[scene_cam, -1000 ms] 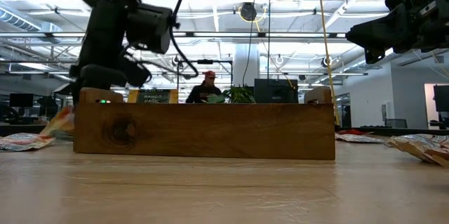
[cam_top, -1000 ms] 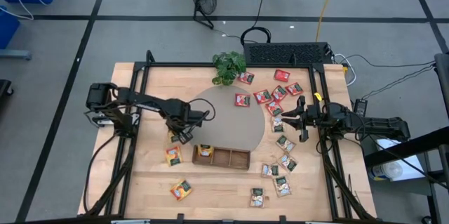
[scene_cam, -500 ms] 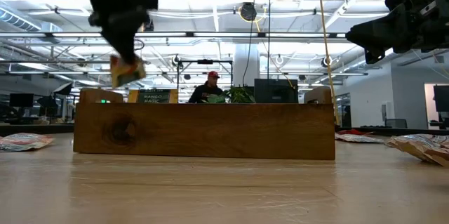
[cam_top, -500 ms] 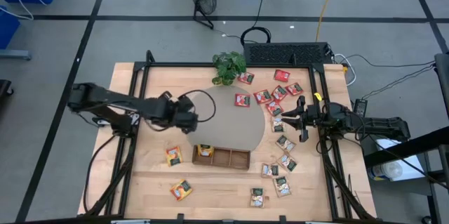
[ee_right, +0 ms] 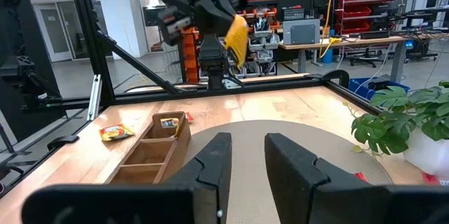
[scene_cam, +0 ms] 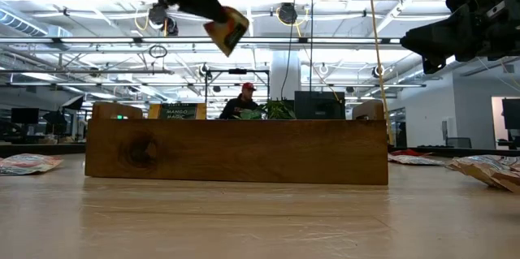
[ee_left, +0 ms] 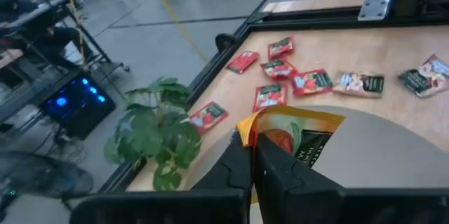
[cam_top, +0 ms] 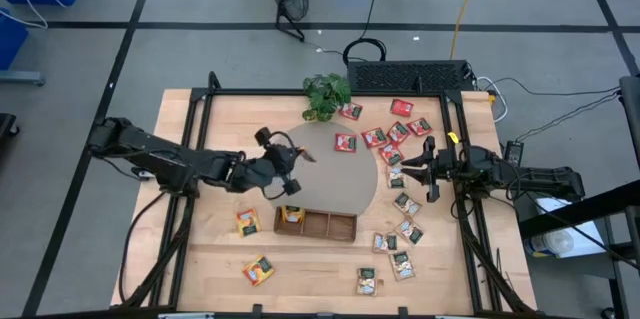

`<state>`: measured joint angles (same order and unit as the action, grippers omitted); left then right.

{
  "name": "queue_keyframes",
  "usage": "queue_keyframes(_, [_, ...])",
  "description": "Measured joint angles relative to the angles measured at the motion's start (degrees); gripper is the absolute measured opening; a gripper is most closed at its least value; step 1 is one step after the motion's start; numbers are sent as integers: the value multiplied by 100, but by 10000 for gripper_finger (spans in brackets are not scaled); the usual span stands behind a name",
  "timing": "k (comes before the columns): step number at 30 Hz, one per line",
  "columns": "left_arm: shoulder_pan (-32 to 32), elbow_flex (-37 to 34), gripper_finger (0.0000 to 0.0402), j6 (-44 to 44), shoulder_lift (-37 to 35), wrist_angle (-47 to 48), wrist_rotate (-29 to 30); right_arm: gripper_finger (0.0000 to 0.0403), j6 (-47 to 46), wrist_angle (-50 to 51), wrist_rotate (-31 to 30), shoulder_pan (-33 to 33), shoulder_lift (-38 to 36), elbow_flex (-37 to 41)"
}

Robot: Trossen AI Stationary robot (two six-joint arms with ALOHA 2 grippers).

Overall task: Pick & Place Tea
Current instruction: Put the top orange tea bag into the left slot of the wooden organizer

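Clearly, the left jaws pinched an orange-yellow packet aloft beyond the wooden tray, whose left compartment held one, while the right jaws idled slightly parted and empty above many remaining packets.

two matte black jointed arms: left arm with a looped black cable by its wrist; right arm of blocky segments ending in two thick, flat, dark fingers.
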<state>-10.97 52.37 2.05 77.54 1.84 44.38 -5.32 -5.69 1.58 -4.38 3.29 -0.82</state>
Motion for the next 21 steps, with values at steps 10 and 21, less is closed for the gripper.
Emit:
queue_keyframes(10, [519,-1238,12,-67,95,-2472,-1368,75,-370,-553,-4,-1,-2,1])
queue_keyframes(21, [554,-2260,17,-367,89,-4714,-2271,75,-495,-1932,0,-2,0,2])
